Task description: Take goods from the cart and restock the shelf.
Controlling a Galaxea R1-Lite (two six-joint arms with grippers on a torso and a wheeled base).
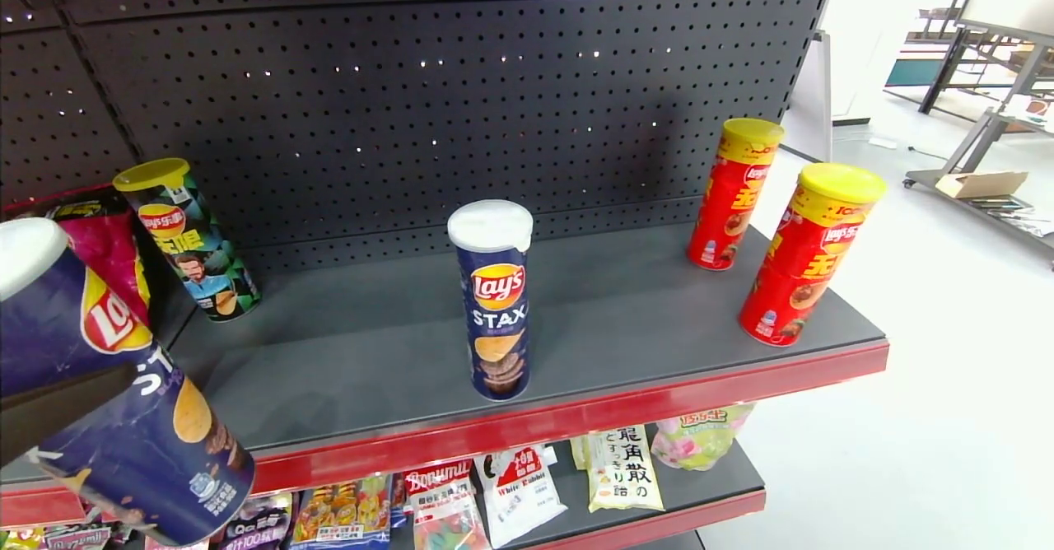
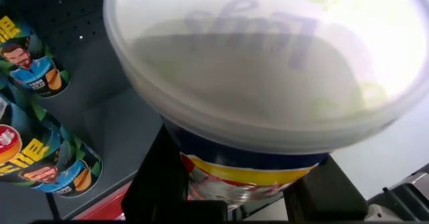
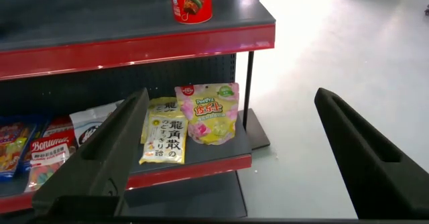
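- 1 top shelf [image 1: 626,328], grey board with a red front lip: 4 cans stand upright on it in the head view, well apart, with wide bare stretches between them.
- Below it, lower shelf [image 1: 725,472]: flat snack bags [image 1: 626,468] in a row along the front.
- In hand: blue can [image 1: 123,418] with a white lid, tilted with the lid up and to the left. It is at the shelf's left end, in front of the red lip, not on the board.
- Clamp: left gripper [image 2: 241,197] is closed on that can's body around the middle, 1 finger each side.
- Idle: right gripper [image 3: 234,163] is spread wide, nothing in it, low, facing the lower shelf.
- On the board: standing blue can [image 1: 496,303] mid-front, rear red can [image 1: 735,196] and front red can [image 1: 811,254] at the right end, patterned can [image 1: 189,241] back left, pink bag [image 1: 103,241] just beside it.
- Step, my read: the can is at the shelf, placing not yet done.
- Next move needs: bring the can upright, clear the lip, set it on bare board between the patterned can and the standing blue can, and release only once the base sits flat. A tilted drop would likely tip it.
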